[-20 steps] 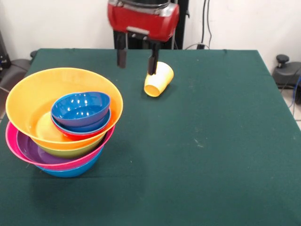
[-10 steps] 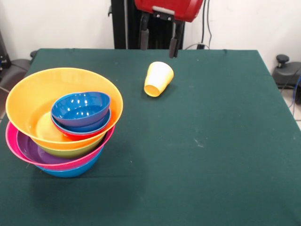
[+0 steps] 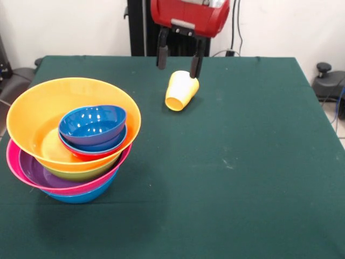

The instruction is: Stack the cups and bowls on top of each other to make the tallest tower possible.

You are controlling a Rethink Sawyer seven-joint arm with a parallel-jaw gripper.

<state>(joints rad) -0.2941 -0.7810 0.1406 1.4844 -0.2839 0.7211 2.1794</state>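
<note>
A yellow-orange cup (image 3: 181, 90) lies on its side on the green table (image 3: 242, 162), its mouth turned toward the lower left. My gripper (image 3: 178, 61) hangs open just above it and holds nothing. The finger on the right reaches down to the cup's upper edge, and the one on the left stands clear of the cup. At the left stands the tower (image 3: 73, 140), a nested pile of bowls. A large orange bowl (image 3: 32, 116) tops it and holds small blue bowls (image 3: 92, 123) over a red one (image 3: 86, 155). Green, purple, pink and blue bowls lie beneath. No red cup shows.
The pile stands inside the table's left edge. A black stand (image 3: 328, 78) sits off the table at the right, and cables (image 3: 235, 32) hang along the wall behind.
The gripper rose and swung right away from the cup, then came back down and slightly left over it. It stayed open. Cup and bowls have not moved.
</note>
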